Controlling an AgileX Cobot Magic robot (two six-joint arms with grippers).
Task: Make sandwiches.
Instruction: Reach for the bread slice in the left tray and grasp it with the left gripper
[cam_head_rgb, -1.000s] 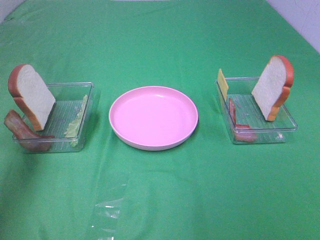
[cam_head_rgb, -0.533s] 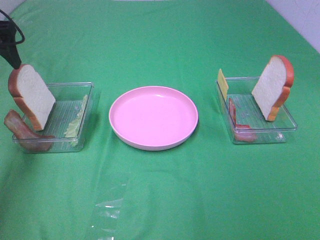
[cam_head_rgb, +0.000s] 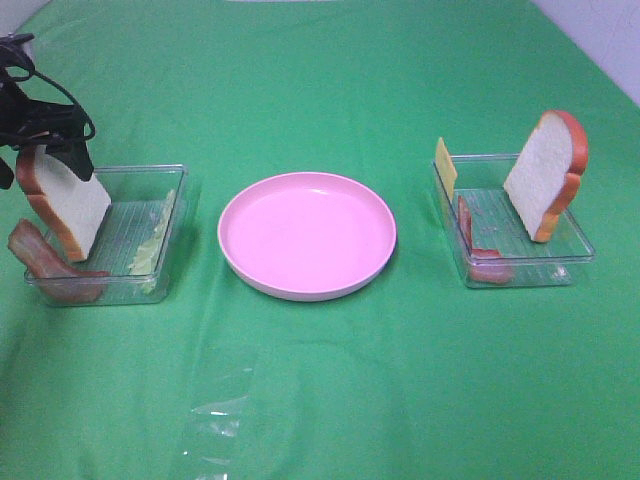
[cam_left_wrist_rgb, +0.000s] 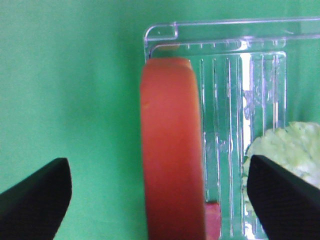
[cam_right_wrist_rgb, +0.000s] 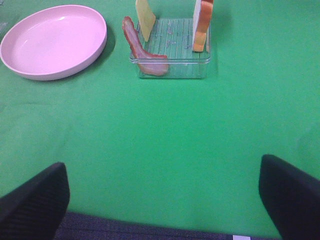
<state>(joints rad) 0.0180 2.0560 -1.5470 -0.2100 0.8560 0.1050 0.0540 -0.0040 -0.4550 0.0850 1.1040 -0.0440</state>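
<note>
In the high view my left gripper (cam_head_rgb: 42, 158) is open and hangs over the top of the left bread slice (cam_head_rgb: 68, 203), one finger on either side of it. That slice stands on edge in the left clear tray (cam_head_rgb: 150, 171), with a bacon strip (cam_head_rgb: 42, 262) and a lettuce leaf (cam_head_rgb: 150, 250). The left wrist view shows the slice's orange-brown crust (cam_left_wrist_rgb: 172, 150) between my open fingers (cam_left_wrist_rgb: 35, 200), and the lettuce (cam_left_wrist_rgb: 292, 150). The right tray (cam_head_rgb: 575, 240) holds a bread slice (cam_head_rgb: 545, 175), a cheese square (cam_head_rgb: 445, 165) and bacon (cam_head_rgb: 478, 250). My right gripper (cam_right_wrist_rgb: 162, 200) is open and empty, well short of that tray (cam_right_wrist_rgb: 172, 70).
A round pink plate (cam_head_rgb: 307, 235) sits between the two trays; it also shows in the right wrist view (cam_right_wrist_rgb: 52, 40). A piece of clear plastic film (cam_head_rgb: 215, 410) lies on the green cloth near the front.
My left arm has come into the high view from the back left and moved down over the left bread slice. The food, trays and plate have not moved.
</note>
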